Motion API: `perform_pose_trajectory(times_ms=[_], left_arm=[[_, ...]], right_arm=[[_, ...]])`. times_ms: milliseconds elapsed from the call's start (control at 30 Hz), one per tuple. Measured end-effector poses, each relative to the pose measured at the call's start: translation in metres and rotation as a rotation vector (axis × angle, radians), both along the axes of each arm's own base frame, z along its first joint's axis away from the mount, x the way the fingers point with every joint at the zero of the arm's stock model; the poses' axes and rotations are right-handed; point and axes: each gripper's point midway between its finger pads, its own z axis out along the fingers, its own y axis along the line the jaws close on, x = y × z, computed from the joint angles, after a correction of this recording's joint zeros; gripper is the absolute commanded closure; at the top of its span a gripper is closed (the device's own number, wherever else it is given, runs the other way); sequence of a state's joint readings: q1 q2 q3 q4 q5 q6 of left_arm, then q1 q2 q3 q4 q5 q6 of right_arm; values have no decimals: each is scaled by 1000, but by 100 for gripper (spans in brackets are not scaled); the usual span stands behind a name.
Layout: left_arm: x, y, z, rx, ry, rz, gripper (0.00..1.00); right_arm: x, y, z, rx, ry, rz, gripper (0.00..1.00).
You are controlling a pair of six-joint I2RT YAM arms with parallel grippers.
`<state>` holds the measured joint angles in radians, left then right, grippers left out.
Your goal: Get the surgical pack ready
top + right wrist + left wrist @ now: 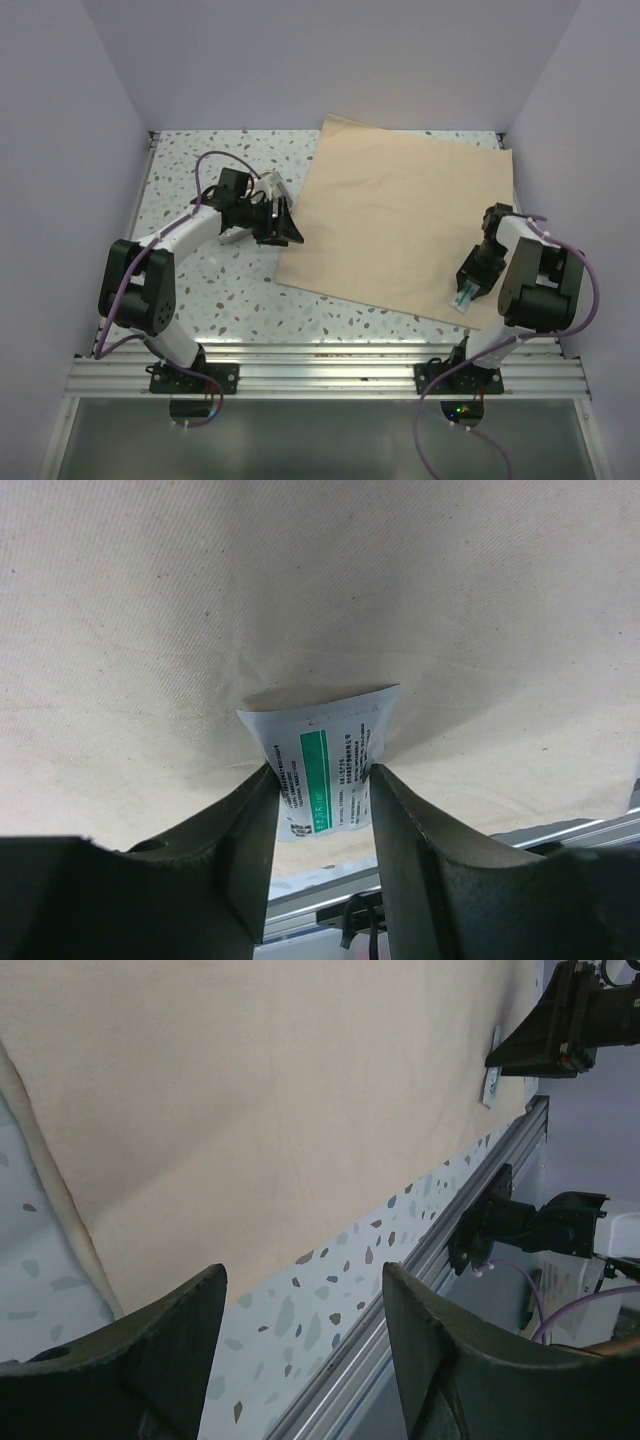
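Three lilac walls [300, 60] enclose speckled tabletop [230, 290] (tan sheet [400, 220] atop).

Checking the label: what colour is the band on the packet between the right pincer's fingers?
Green, on a white packet; clearest in the right wrist view.

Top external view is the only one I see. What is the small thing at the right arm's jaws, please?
Observer: A white packet with a green stripe and small print, against the tan sheet.
Operator: Do the jaws touch it?
Observer: Yes, the right gripper has its jaws against both sides of it.
Operator: And the left jaws?
Observer: The left gripper is open, with nothing between.
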<state>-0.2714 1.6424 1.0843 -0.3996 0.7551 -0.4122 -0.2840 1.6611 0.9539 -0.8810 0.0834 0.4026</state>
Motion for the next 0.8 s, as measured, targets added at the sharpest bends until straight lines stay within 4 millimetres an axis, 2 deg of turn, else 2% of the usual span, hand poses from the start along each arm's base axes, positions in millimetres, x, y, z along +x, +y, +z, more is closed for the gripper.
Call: perform_pose_trajectory(times_ms=[167,367,533,600,633,667,800], left_arm=[[0,-1,1,-5,5,3,32],[-3,-7,5,-58,20,-3,28],[-4,-18,13,-120,35,-4,26],[-3,-25,18,-143,29,-9,26],[-4,-28,20,-150,27,-11,26],[-5,-32,21,-155,28,-15,26],[-11,-41,25,-163,40,-30,26]], right_arm=[[3,0,8,2,-13,0,58],[34,9,49,23,-157,22,59],[63,50,86,78,-289,110,57],[69,66,93,101,-313,143,45],[70,70,94,106,-314,152,28],[69,71,93,105,-309,153,23],[61,58,79,83,-271,125,18]])
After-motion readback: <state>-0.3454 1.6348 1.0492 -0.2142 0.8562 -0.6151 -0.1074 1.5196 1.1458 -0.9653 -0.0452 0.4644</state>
